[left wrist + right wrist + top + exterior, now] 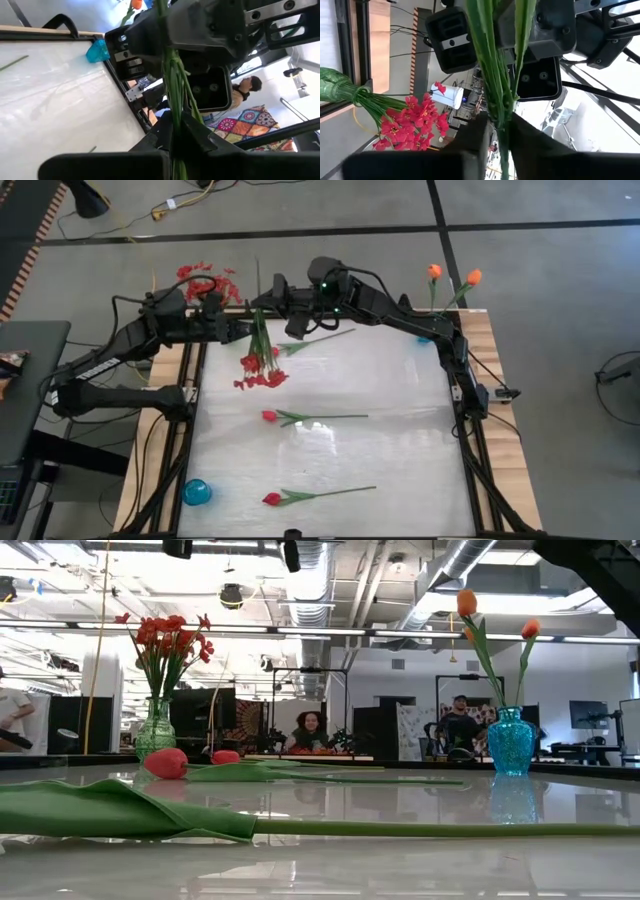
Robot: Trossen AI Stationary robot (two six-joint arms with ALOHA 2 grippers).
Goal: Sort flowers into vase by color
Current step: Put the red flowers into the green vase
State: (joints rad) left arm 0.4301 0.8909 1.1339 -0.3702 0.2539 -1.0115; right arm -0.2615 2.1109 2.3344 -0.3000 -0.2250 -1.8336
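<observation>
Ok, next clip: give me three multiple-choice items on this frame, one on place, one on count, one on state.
1. The red sprays already sorted stand in: A) the blue vase B) the green vase C) a bowl
2. Orange tulips in the blue vase: A) one B) two C) four
3. The left pincer is: A) open above the table B) shut on a vase C) shut on the held spray's stems

Answers:
1 B: the red sprays rise from the green vase.
2 B: two orange tulips show above the blue vase.
3 C: the left pincer clamps the held spray by its green stems.
</observation>
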